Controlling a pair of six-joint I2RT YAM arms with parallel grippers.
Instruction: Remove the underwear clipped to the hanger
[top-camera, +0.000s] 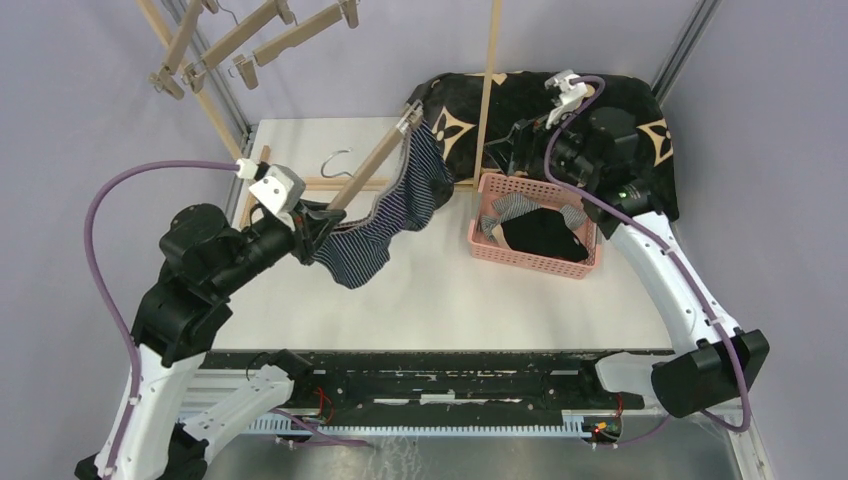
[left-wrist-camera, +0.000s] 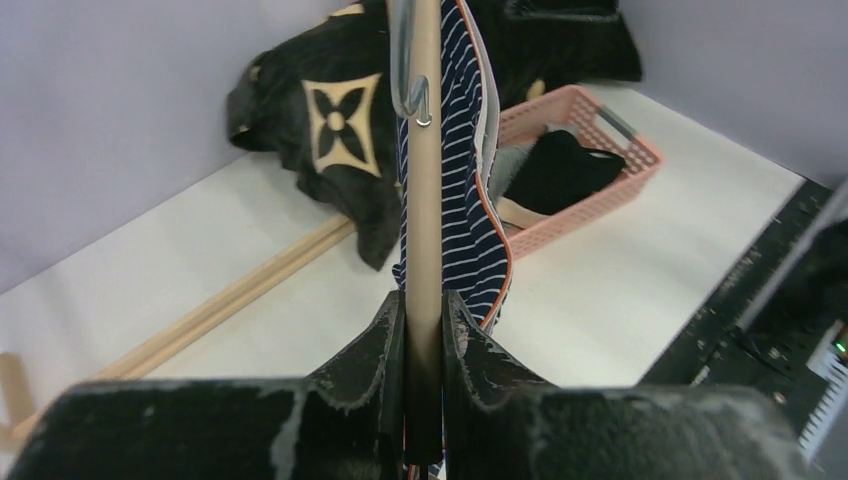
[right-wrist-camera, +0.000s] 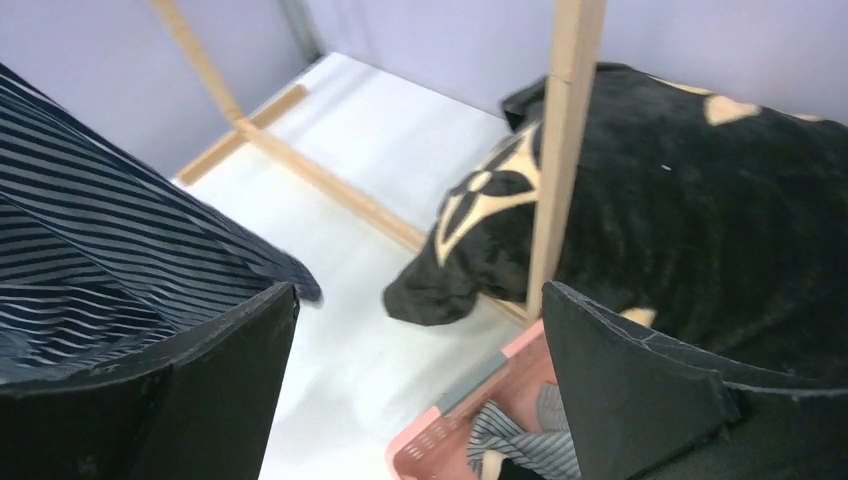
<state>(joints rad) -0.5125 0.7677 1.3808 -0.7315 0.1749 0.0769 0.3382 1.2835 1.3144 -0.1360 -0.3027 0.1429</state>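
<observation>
Plainly, your left pincer (top-camera: 305, 225) was clamped narrow on the wooden bar of the clip hanger (top-camera: 372, 163), holding it slanted above the desk (top-camera: 450, 300) from about nine o'clock up toward twelve. The navy striped boxer shorts (top-camera: 375, 230) hung from that bar and drooped toward the desk's centre. They looked pinned at the far clip (top-camera: 410, 118); the near clip was hidden behind the pincer, so I could not tell whether it held any cloth.

Your right pincer (top-camera: 512, 145) stood wide and held nothing, above the desk's one o'clock, just beside the shorts' far edge and a wooden upright (top-camera: 490, 80).

Your risks, as I judged them:
- If you pulled the cloth before the clip let go, the bar could twist or slide in the left grip, since it was held near one end.
- Closing the right pincer blindly could catch the upright or the black flower-patterned blanket (top-camera: 460, 110) at one o'clock instead of the waistband.
- A loose drop might land the shorts on the desk, short of the basket.

The pink basket (top-camera: 478, 240) sat at three o'clock. It held the grey-white striped shorts (top-camera: 510, 207) along its far side and the black shorts (top-camera: 540, 235) in the middle, with a beige waistband showing in the left wrist view.
</observation>
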